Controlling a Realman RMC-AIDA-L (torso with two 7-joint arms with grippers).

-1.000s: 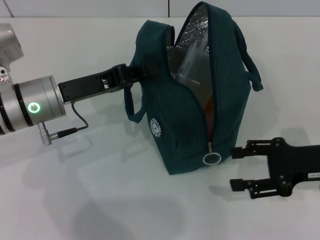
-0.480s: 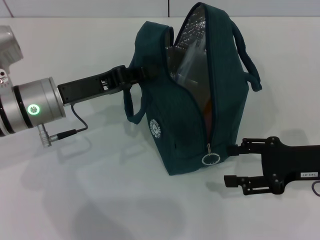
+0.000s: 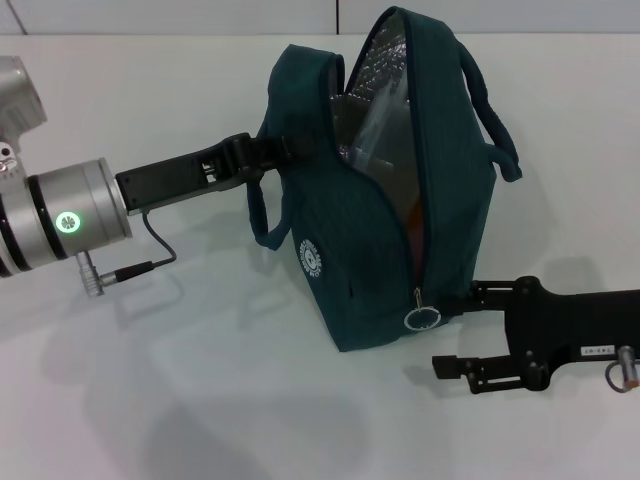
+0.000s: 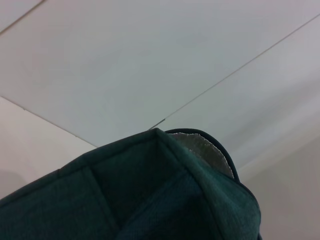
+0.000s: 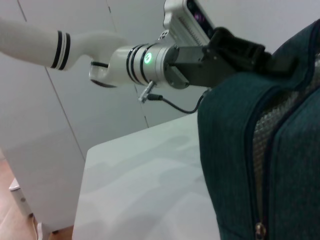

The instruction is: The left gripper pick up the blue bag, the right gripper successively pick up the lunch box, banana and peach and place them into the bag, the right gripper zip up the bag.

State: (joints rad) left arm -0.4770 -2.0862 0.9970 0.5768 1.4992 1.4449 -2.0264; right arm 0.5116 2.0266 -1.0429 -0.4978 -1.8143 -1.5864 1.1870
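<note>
The blue bag stands on the white table, its top gaping and silver lining showing. My left gripper is shut on the bag's near handle and upper edge. Clear plastic of the lunch box shows inside the opening. Lower in the zipper slit sits an orange-red patch; I cannot tell which fruit it is. The metal ring zipper pull hangs at the bag's lower end. My right gripper is open just right of that ring, its upper finger against the bag. The left wrist view shows bag fabric along the bottom.
The white table stretches in front and to the left of the bag. A black cable loops under my left wrist. In the right wrist view the left arm reaches the bag from behind, above the table edge.
My right gripper has slid left toward the bag and now sits beside the zipper ring. The bag and left arm have stayed put.
</note>
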